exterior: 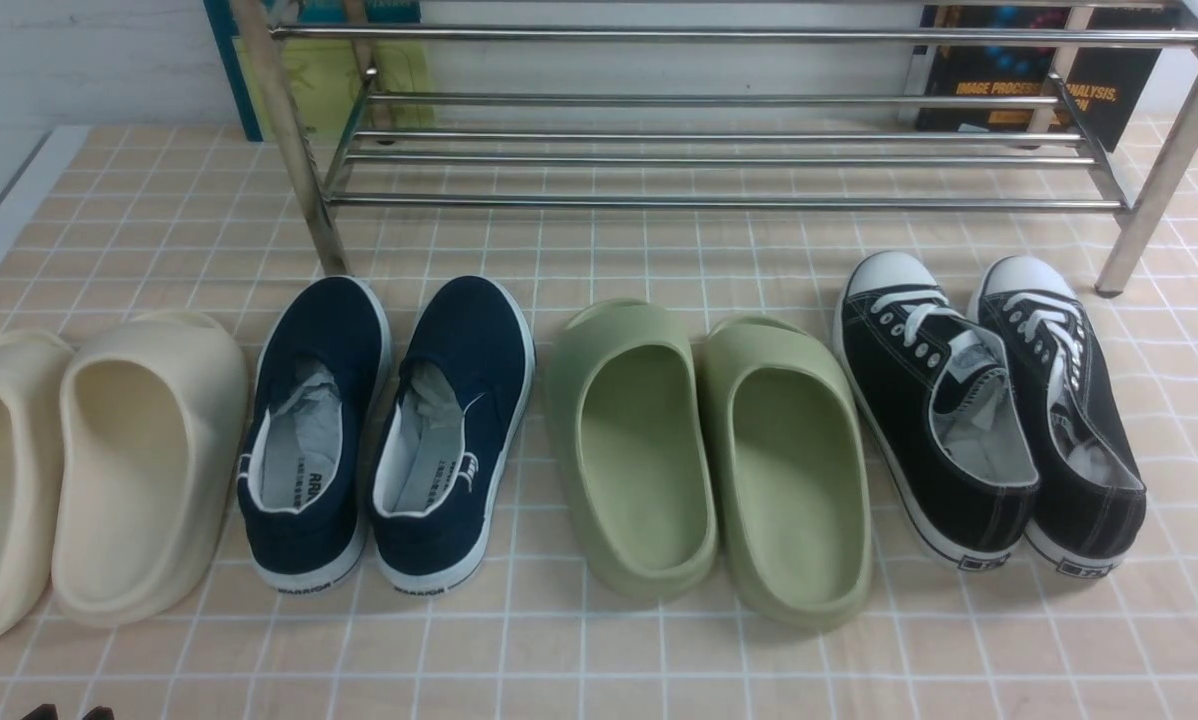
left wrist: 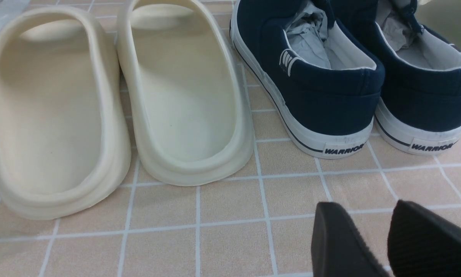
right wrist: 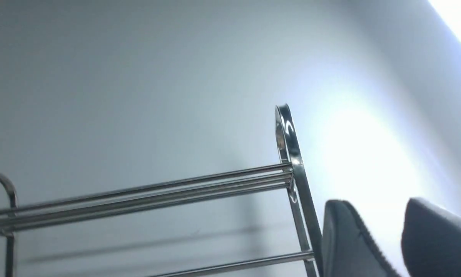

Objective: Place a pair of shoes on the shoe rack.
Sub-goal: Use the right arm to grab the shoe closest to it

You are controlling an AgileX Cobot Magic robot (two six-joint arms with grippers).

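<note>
The pair of black canvas sneakers stands side by side on the tiled mat at the right, the left one and the right one with white toe caps pointing at the steel shoe rack behind them. The rack's shelves hold nothing. My left gripper is open and empty, low over the mat near the heels of the navy slip-ons; only its tips show in the front view. My right gripper is open and empty, pointing up past the rack's end frame at the wall. It is out of the front view.
In a row left of the sneakers stand green foam slippers, navy slip-ons and cream slippers. Books lean on the wall behind the rack, one teal, one black.
</note>
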